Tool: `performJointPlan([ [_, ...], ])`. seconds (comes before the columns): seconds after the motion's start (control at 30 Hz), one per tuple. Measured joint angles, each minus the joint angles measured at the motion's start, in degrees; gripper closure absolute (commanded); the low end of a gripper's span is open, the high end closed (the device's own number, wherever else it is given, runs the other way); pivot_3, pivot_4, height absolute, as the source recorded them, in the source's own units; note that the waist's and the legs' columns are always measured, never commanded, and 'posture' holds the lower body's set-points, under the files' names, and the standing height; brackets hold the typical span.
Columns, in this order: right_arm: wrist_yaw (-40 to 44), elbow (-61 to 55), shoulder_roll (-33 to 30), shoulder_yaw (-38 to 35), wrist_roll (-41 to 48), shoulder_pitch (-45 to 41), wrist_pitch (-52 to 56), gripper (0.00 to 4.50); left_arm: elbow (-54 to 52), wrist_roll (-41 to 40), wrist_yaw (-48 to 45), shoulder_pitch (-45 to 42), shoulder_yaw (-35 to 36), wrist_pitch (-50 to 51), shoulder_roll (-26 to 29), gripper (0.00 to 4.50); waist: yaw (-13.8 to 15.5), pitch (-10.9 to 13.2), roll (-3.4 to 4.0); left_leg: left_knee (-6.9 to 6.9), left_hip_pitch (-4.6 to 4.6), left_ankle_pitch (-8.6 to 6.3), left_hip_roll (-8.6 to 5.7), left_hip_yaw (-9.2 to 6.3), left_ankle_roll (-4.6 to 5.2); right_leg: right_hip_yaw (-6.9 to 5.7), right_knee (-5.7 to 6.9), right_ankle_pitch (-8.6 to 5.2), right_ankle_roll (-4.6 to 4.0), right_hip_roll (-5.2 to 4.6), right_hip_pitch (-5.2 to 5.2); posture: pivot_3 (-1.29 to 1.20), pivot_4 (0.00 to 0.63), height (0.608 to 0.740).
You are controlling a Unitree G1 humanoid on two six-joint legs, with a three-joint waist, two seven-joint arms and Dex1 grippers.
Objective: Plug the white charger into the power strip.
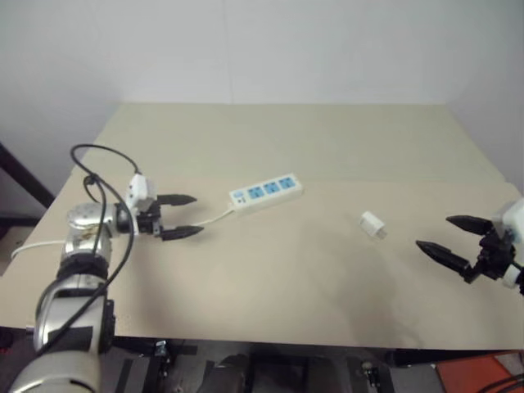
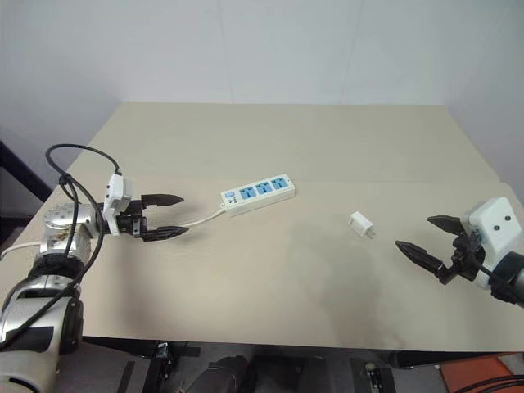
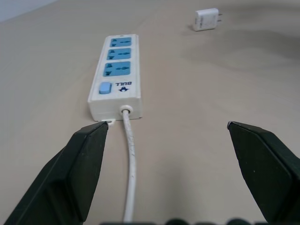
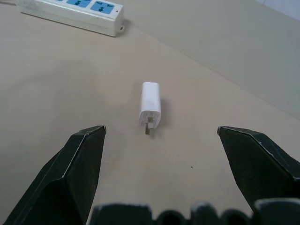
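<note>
Beige and matte, the table (image 1: 327, 147) carries the two things of the task, which are well apart from each other. The power strip (image 1: 266, 192) is laid flat near the middle of the table, a little toward 11 o'clock, with its three blue outlet faces upward and its switch end toward 8 o'clock; from this end a thin white cord (image 1: 214, 218) is led toward the left gripper (image 1: 182, 216). This gripper is held near the strip's switch end, at about 9 o'clock of the table, and its two black fingers are spread wide with nothing between them. The white charger (image 1: 372, 224) is lying on its side on the bare table at about 4 o'clock from the strip, its prongs (image 4: 148, 129) turned toward the right gripper (image 1: 449, 236). The right gripper is held at about 4 o'clock of the charger, apart from it, and its fingers are also spread wide, nothing being grasped.
</note>
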Motion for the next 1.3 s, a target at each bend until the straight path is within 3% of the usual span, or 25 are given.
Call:
performJointPlan([
  [0.23,-2.32,-2.8,1.06,1.91,-0.48,0.01,0.08,0.0,10.04,5.15,4.49,-6.93,-1.0,-4.42,-3.3,0.02,0.1,0.02,-0.04,0.02,-0.04,-0.01,-0.01,0.03,0.01,0.0,0.0,-0.02,0.03,-0.01,0.0,0.0,0.15,0.74],
  [0.37,-4.05,-3.61,1.44,1.94,-0.42,0.04,0.59,0.0,13.73,10.75,12.79,-9.09,-3.26,-7.22,-5.2,0.02,0.08,0.03,-0.06,0.02,-0.05,-0.01,-0.01,0.08,0.01,0.04,-0.01,-0.02,0.04,-0.02,0.0,0.0,0.15,0.74],
  [0.93,-7.42,-11.09,4.4,0.0,-0.28,5.68,3.58,0.0,18.09,18.03,26.78,-10.16,-3.31,-1.26,-11.94,0.02,0.11,0.05,-0.1,0.1,-0.05,-0.08,-0.02,0.15,0.13,0.07,0.03,-0.08,0.15,-0.02,0.0,0.0,0.15,0.74],
  [1.07,-8.09,-11.83,4.7,-0.14,-0.29,6.34,4.21,0.0,18.09,19.56,27.31,-11.71,-3.66,2.26,-12.33,0.86,0.14,0.05,-0.1,0.12,-0.01,-0.09,-0.03,0.17,0.15,0.08,0.03,-0.08,0.15,-0.02,0.05,0.0,0.15,0.74],
  [1.3,-9.07,-11.89,5.72,-0.13,-0.29,6.34,4.37,0.0,18.01,20.59,27.29,-12.1,-3.86,3.23,-13.25,3.07,0.09,0.05,-0.09,0.11,0.08,-0.1,-0.02,0.24,0.16,0.14,0.06,-0.08,0.16,-0.01,0.09,0.0,0.15,0.74],
])
